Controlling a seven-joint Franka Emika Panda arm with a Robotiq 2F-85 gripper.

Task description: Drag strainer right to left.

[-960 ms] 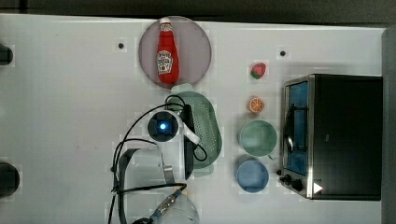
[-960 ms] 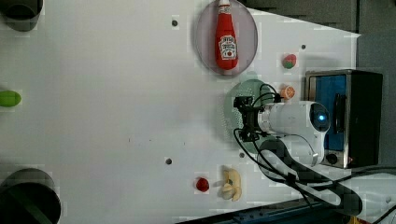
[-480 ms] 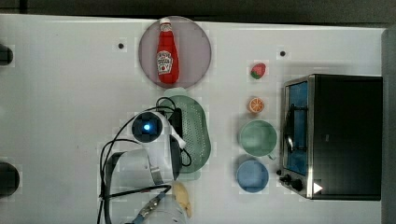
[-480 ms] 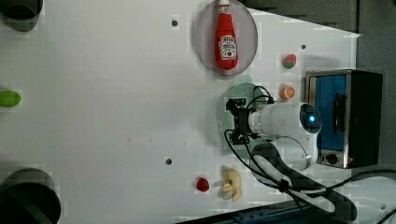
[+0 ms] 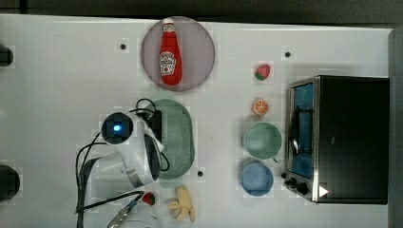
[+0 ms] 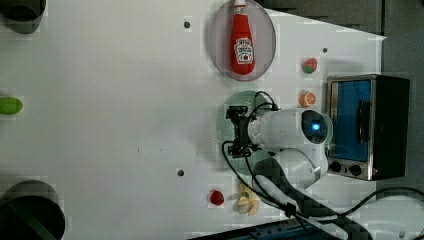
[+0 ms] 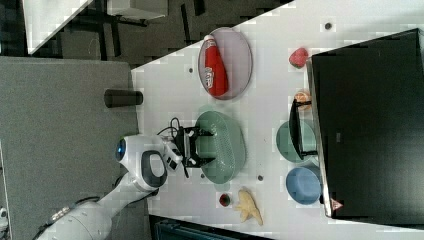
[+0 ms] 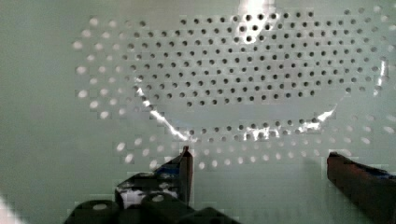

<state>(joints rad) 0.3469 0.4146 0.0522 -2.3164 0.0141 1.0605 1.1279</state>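
Now tool [image 8: 259, 161] spread wide inside strainer [image 5: 177, 137].

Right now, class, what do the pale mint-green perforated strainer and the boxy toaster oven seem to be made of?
Pale mint-green perforated strainer: probably moulded plastic, fairly glossy; uniform colour, neat rows of holes, bright highlights in the wrist view. Boxy toaster oven: likely metal, with a shiny silver front frame, dark casing, and a seemingly glass door tinted blue.

— Inspector: clearance on the top view's left of the strainer [image 5: 177, 137]?
— Bare table [image 5: 57, 95]; open passage.
— Obstructions?
— Plate [image 5: 199, 57] with ketchup bottle [image 5: 169, 53] just beyond one end; banana [image 5: 183, 204] and a small red fruit [image 5: 149, 198] near the other. Green bowl [image 5: 262, 140], blue bowl [image 5: 256, 179] and toaster oven [image 5: 340, 138] block the top view's right.
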